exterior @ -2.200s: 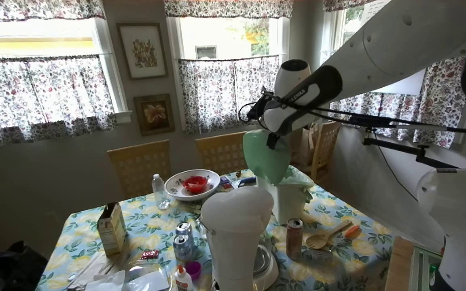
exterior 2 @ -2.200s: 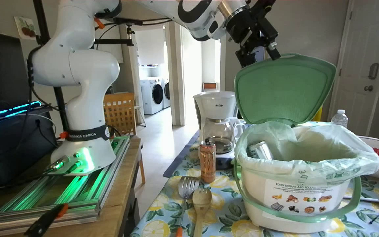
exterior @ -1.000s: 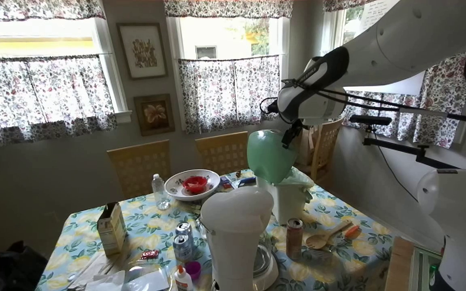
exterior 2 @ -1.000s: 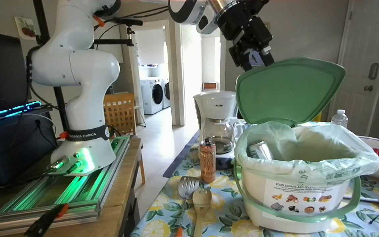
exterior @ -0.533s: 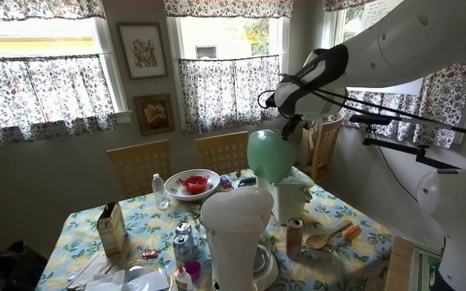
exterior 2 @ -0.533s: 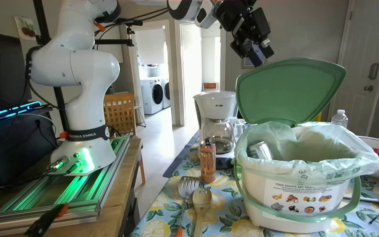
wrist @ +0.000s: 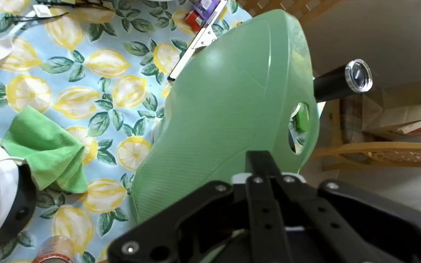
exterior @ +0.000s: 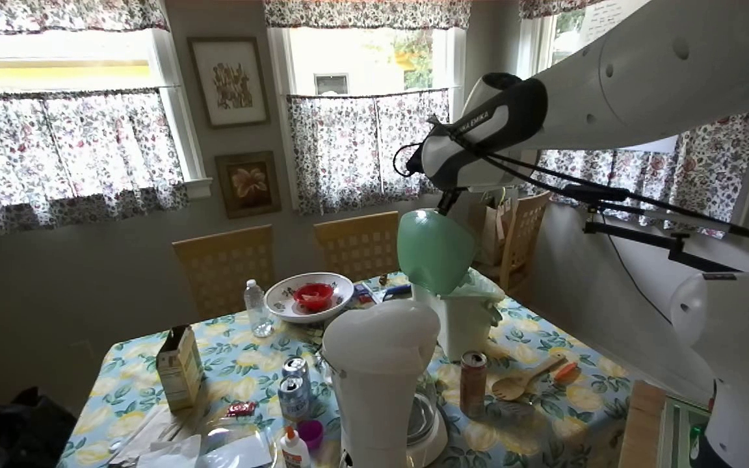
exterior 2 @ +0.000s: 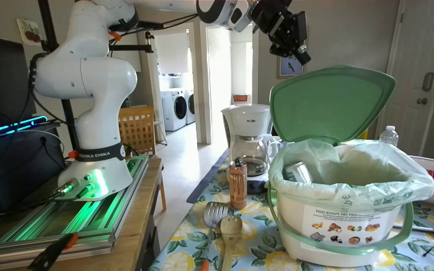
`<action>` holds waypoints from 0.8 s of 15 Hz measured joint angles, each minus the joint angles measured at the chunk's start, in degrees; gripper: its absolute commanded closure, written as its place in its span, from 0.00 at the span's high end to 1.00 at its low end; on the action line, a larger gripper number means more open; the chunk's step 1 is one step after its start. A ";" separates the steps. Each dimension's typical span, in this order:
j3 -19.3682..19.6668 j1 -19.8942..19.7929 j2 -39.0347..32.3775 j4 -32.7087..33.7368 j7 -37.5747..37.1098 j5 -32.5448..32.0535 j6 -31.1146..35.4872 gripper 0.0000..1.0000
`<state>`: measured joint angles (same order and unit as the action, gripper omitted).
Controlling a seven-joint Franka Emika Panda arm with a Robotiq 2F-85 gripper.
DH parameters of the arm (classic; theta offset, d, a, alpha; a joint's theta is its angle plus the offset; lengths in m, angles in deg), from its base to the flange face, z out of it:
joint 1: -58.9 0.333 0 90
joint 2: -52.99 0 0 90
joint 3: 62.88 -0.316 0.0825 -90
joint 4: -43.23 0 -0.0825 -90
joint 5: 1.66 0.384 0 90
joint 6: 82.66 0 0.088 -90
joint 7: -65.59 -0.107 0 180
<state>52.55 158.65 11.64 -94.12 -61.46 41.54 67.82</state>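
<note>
A white food-scrap bin [exterior 2: 345, 226] stands on the table with a pale green liner bag [exterior 2: 367, 194] over its rim. Its green lid [exterior 2: 332, 107] is raised, and a silver can [exterior 2: 299, 172] lies inside the liner. Just above the lid's top edge hangs my gripper [exterior 2: 303, 57], its fingers together and nothing between them. The wrist view has the closed fingertips [wrist: 262, 160] over the lid [wrist: 217, 120], beside its oval handle hole. Whether they touch the lid I cannot tell. From behind the lid [exterior: 436, 250], only part of my gripper [exterior: 447, 203] shows.
A white coffee maker [exterior: 381, 344] stands beside the bin, close to an orange can [exterior 2: 238, 184]. A wooden fork-spoon [exterior 2: 231, 229] and a metal spatula [exterior 2: 215, 214] lie in front. Farther along are a large bowl [exterior: 277, 302], a bottle [exterior: 257, 312] and a carton [exterior: 179, 370].
The fingers have gone from open to shut. Over two seconds ago the gripper was against the lid; it has since drawn up off it, and the lid has swung slightly and stayed raised.
</note>
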 measured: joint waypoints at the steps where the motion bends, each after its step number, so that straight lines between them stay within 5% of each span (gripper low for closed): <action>1: -0.89 -0.55 0.35 0.30 0.25 0.25 0.21 0.00; 12: -10.15 -14.64 4.45 1.37 0.39 0.46 -1.01 0.00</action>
<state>42.40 144.01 16.09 -92.74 -61.08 42.00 66.81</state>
